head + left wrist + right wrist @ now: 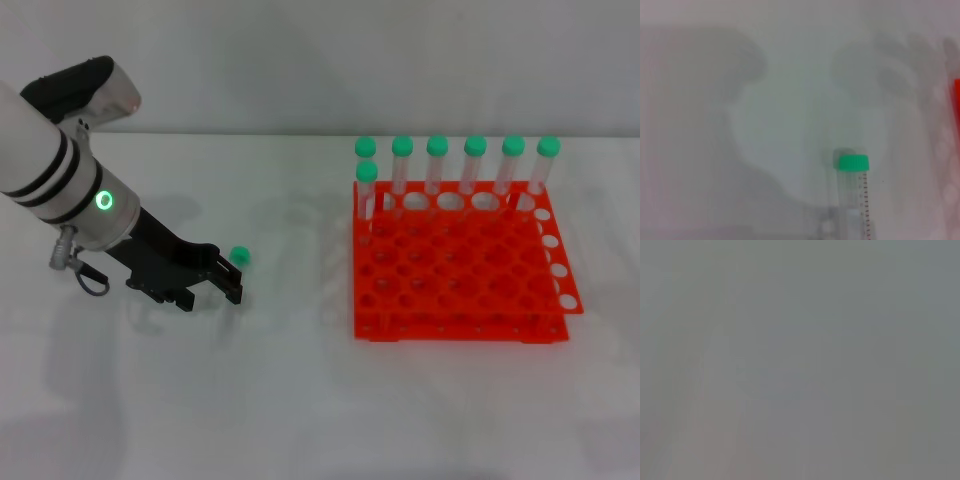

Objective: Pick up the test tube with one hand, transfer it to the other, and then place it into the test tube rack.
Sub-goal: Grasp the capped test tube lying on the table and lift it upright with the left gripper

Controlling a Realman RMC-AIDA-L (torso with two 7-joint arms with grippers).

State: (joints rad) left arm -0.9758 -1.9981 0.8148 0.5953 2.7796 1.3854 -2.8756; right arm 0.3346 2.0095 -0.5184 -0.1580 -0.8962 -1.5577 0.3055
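Observation:
The test tube lies on the white table; only its green cap shows in the head view, its body hidden behind my left gripper. In the left wrist view the tube is close under the camera, cap pointing away. My left gripper, black on the silver-white arm with the green light, is low over the table right beside the cap, its two fingers apart and holding nothing that I can see. The orange-red test tube rack stands to the right. My right gripper is out of view; the right wrist view is plain grey.
Several green-capped tubes stand upright in the rack's back row, and one more in the row in front at its left end. The rack's edge shows in the left wrist view. Bare white table lies between gripper and rack.

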